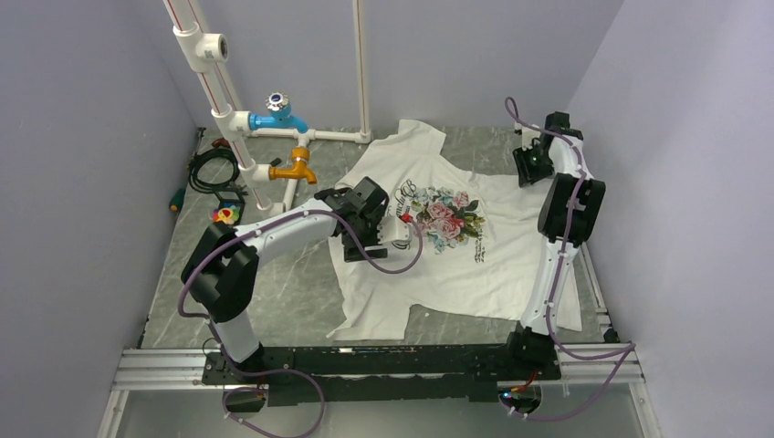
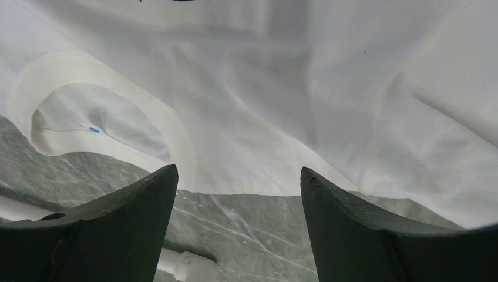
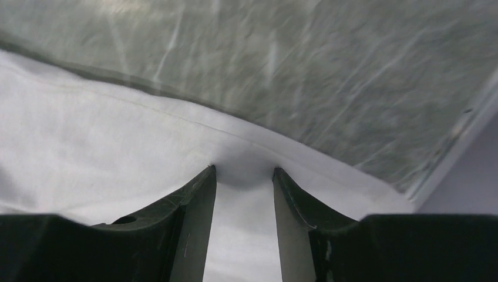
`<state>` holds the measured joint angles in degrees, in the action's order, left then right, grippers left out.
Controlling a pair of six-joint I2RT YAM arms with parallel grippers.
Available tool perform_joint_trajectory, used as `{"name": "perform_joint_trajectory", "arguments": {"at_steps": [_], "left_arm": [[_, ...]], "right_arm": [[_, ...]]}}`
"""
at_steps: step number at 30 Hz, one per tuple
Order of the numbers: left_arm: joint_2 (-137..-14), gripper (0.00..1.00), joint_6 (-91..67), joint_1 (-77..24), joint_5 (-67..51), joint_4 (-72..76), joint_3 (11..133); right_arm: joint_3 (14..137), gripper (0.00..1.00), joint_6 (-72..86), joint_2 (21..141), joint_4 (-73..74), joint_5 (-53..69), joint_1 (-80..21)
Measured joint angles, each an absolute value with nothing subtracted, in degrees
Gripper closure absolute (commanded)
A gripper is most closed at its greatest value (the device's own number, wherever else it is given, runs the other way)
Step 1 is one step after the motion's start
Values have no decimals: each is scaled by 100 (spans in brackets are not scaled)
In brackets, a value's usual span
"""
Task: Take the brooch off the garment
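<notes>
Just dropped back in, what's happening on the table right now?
A white floral-print T-shirt lies spread on the grey table. The left gripper hovers open over its neckline area. The right gripper is partly open at the shirt's edge. A small round rainbow-coloured brooch already lies on the table, apart from the shirt.

1. Left arm: reaches forward and to its right, upper link folded back at the elbow, wrist pitched down.
2. Left gripper (image 2: 238, 176): jaws spread wide, nothing between the fingers (image 2: 126, 220).
3. Right arm: stretched forward, elbow raised, wrist bent down.
4. Right gripper (image 3: 244, 171): jaws narrowed, white T-shirt (image 3: 111, 155) hem beneath the fingertips (image 3: 199, 188).
</notes>
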<state>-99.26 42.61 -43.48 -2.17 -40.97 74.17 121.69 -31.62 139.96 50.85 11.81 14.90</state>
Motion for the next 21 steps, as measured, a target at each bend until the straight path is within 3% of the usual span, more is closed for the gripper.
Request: {"name": "perform_joint_trajectory", "arguments": {"at_steps": [9, 16, 21], "left_arm": [[-9883, 18, 4335, -4348, -213, -3983, 6930], [-9791, 19, 4434, -4362, -213, -3968, 6569], [-9660, 19, 4427, -4541, -215, -3903, 6479]], "right_arm": [[12895, 47, -2976, 14473, 4309, 574, 1505], [13043, 16, -2840, 14558, 3992, 346, 1575], [12648, 7, -2727, 14256, 3852, 580, 1634]]}}
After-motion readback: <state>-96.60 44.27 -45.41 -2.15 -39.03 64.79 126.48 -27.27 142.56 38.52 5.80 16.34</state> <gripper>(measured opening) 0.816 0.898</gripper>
